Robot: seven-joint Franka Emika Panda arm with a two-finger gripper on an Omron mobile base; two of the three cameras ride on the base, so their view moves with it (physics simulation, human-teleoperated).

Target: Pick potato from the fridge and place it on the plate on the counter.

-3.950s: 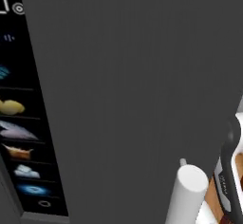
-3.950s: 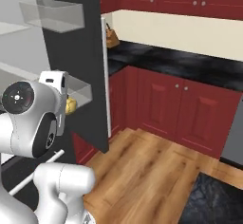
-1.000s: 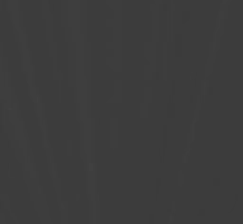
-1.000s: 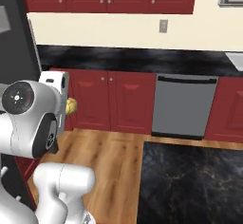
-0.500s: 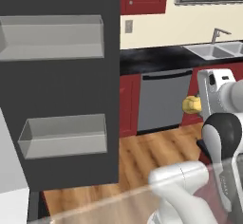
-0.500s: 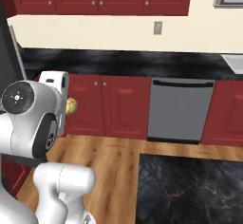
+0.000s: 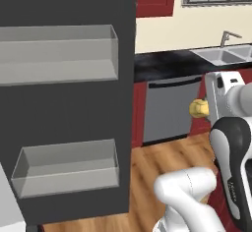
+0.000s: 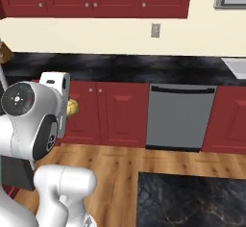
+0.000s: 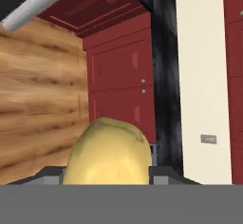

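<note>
Potato, small lumpy yellow-tan oval, clamped between the closed jaws of the two-finger gripper, carried in the air beside the open door of the tall dark grey-black fridge
Potato also pokes out past the white hand in right base view, level with the red cabinet doors, below the black marbled stone counter. Stainless dishwasher front and steel sink lie further along the counter; wooden floor underneath. Plate not sighted from here. Judgement: transport leg of the task, pick done, placing not yet begun. To do it well: hold the squeeze steady, keep the hand level, lift above the worktop edge before moving in, find the plate first, then lower over its centre and release low so the potato does not roll
</note>
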